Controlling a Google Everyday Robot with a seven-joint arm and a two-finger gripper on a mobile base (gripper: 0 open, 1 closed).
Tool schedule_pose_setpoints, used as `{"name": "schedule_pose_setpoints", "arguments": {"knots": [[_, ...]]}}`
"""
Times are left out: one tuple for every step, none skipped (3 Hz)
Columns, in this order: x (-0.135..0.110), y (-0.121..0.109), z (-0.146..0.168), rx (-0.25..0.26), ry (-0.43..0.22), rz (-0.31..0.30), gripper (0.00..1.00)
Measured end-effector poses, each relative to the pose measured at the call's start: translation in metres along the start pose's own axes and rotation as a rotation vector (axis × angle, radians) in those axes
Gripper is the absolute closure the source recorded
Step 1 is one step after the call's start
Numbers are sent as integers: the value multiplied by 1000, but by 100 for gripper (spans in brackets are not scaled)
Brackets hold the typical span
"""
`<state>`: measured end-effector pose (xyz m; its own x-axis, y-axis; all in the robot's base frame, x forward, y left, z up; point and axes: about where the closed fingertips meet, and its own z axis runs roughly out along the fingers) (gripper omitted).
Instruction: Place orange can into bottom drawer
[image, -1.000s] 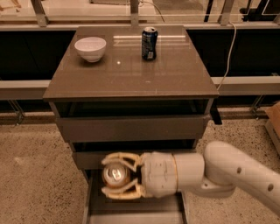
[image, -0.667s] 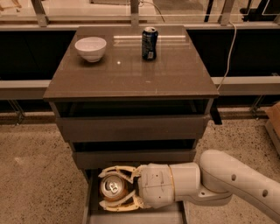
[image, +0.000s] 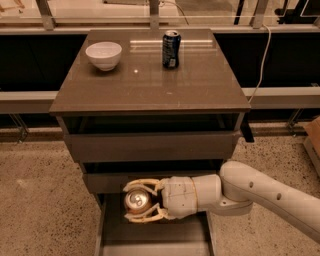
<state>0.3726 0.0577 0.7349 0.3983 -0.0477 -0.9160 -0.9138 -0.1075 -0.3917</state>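
Now we have our pincer (image: 130, 202) clasped on the orange can (image: 138, 201), one finger curling over it and one under, the silver top turned toward us. The can hangs well above the back part of the bottom drawer (image: 165, 235), which is pulled out, just in front of the drawer above (image: 105, 181). The can does not touch the dark floor yet.

We judge that the carrying is nearly done and we are at the setting-down step. The next move calls for lowering the can until it rests on the floor, then spreading the fingers and drawing the arm (image: 270, 192) back to the right and up.

Room is free above: the front of the drawer above sits behind the upper finger, so any lift can come without first pulling outward. The drawer's thin left wall (image: 99, 227) stands near the fingertips. Toward the front the floor lies bare. On the cabinet top (image: 145, 85), a white bowl (image: 103, 54) and blue can (image: 171, 48) stand well apart from the work.
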Motion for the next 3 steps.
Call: {"name": "schedule_pose_setpoints", "arguments": {"knots": [[74, -4, -16, 50, -37, 101, 100], [144, -3, -36, 127, -51, 167, 100], [210, 5, -57, 203, -58, 174, 100]]}}
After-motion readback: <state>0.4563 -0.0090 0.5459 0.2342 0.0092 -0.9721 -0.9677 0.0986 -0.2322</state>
